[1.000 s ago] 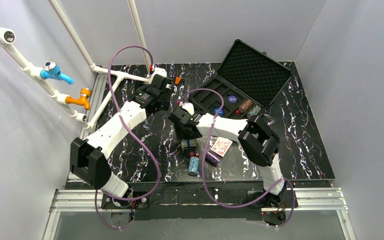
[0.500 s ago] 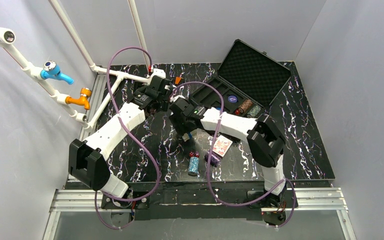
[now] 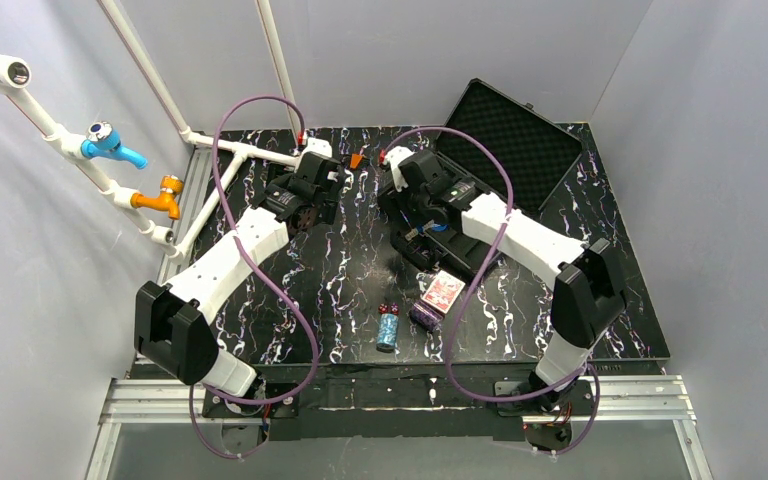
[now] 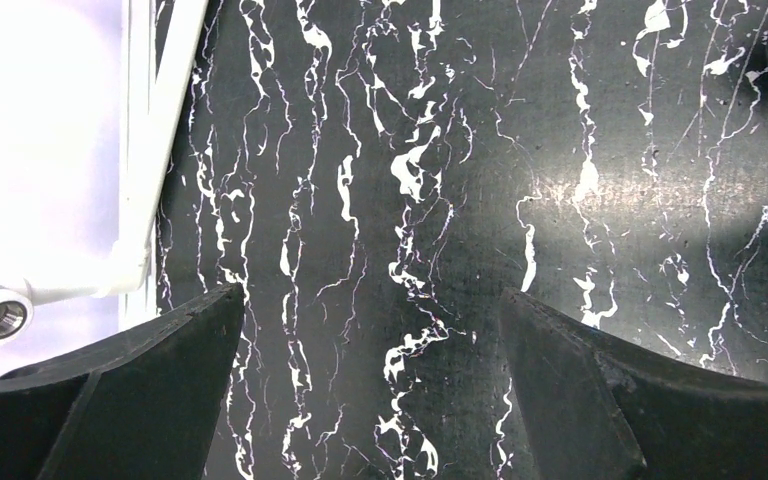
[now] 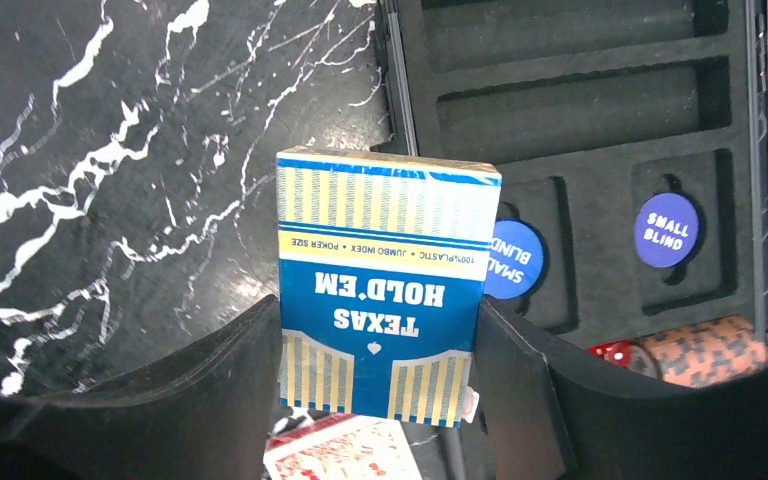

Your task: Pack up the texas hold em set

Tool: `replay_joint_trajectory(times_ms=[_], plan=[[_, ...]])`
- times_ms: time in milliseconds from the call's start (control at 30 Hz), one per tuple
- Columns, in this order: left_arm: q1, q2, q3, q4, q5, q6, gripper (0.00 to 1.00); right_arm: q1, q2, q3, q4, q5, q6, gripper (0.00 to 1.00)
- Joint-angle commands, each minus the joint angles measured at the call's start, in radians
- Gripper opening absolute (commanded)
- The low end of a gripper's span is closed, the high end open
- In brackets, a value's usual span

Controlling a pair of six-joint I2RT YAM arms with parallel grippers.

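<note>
Right wrist view: the right gripper [image 5: 380, 345] clamps 1 blue card deck [image 5: 388, 250] upright over the edge of the open case [image 5: 560, 52]. The step looks like stowing this deck. Next calls for centring over a free card slot, lowering, then releasing. The left gripper [image 4: 370, 310] gapes wide above the table [image 4: 580, 150], holding nothing.

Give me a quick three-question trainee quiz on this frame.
1. True or false: the left gripper is shut.
2. Pick one. The lid of the case is: A open, B shut, C taken off.
3. Fill in: the right gripper holds a ____.

Key: 1 false, its jaws stand wide over bare tabletop; 2 A; 3 blue card deck.
</note>
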Motion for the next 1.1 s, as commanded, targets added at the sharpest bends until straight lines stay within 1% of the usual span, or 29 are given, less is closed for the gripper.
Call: replay_joint_trajectory(times_ms=[0, 200, 367, 533, 933, 1067], plan=[[0.004, -0.060, -0.014, 0.009, 0.017, 0.018, 0.98, -0.024, -0.070, -0.028, 0.058, -0.075, -0.186, 0.41], [0.004, -0.068, -0.023, 0.013, 0.034, 0.025, 0.98, -0.090, -0.065, -0.040, 0.067, -0.061, -0.280, 0.42], [0.004, -0.069, -0.026, 0.015, 0.042, 0.029, 0.98, -0.162, -0.037, -0.037, 0.073, -0.123, -0.358, 0.42], [0.004, -0.069, -0.024, 0.016, 0.048, 0.029, 0.98, -0.213, 0.001, -0.036, 0.075, -0.153, -0.407, 0.42], [0.003, -0.049, -0.018, 0.017, 0.062, 0.032, 0.98, -0.232, 0.112, 0.006, 0.055, -0.180, -0.487, 0.42], [0.004, -0.041, -0.015, 0.017, 0.061, 0.035, 0.98, -0.234, 0.134, 0.009, 0.036, -0.161, -0.504, 0.42]])
